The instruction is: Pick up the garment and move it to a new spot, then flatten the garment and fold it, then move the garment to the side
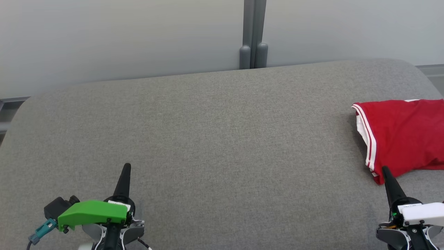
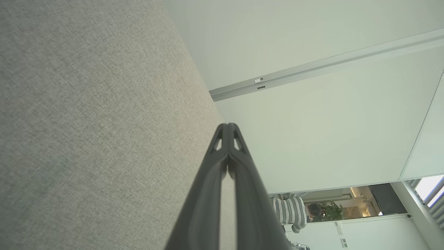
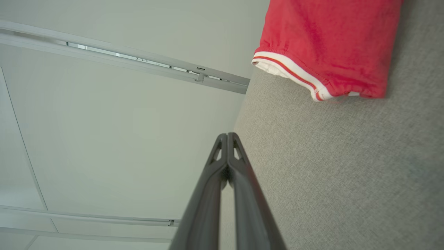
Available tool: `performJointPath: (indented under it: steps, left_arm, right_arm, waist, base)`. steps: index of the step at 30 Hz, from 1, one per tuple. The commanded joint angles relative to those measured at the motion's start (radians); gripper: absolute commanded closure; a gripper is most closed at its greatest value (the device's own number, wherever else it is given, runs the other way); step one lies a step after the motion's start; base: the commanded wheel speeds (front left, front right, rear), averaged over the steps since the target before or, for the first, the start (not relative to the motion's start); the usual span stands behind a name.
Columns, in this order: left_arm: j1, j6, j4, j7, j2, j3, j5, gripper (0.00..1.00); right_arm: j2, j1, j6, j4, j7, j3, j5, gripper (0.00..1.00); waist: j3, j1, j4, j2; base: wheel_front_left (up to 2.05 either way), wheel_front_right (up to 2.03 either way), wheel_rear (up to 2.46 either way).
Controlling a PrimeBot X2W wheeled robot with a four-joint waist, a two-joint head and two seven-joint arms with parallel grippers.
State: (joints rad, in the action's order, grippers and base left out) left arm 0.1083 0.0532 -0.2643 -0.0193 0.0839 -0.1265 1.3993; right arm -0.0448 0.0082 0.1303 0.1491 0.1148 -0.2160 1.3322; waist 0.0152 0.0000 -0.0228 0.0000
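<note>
Bright, even, diffuse light. A soft shadow hugs the red garment (image 1: 402, 135) along its left side. Beyond the garment, the wall rail (image 3: 156, 64) bows slightly, probably from wide-angle distortion.

A grey fabric cushion (image 1: 215, 139) carries a folded red garment (image 1: 402, 135) at its right edge.

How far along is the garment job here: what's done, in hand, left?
Done, it seems: the red garment lies compact and folded-looking at the right edge of the grey cushion. In hand: nothing; the left gripper and right gripper are shut, holding no cloth. Left: probably nothing, though the garment runs out of frame.
</note>
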Motion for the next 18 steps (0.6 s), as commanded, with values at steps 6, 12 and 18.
performJointPath:
  steps: [6,12,18]
  left_arm:
    - [0.022,0.023,0.002,0.010,-0.005,0.020,0.054,1.00]
    - [0.028,0.034,-0.001,0.019,-0.012,0.031,0.093,1.00]
    - [0.032,0.047,-0.004,0.030,-0.019,0.044,0.128,1.00]
  right_arm:
    - [-0.007,-0.019,0.001,-0.002,0.020,-0.014,0.063,1.00]
    - [-0.007,-0.020,0.001,0.000,0.032,-0.023,0.111,1.00]
    - [-0.007,-0.019,0.001,0.001,0.044,-0.031,0.156,1.00]
  waist:
    - [-0.003,0.0000,0.004,0.0000]
    - [-0.005,0.0000,0.007,0.0000]
    - [-0.008,0.0000,0.011,0.0000]
  base:
    - [0.00,0.00,0.00]
    - [0.00,0.00,0.00]
    - [0.00,0.00,0.00]
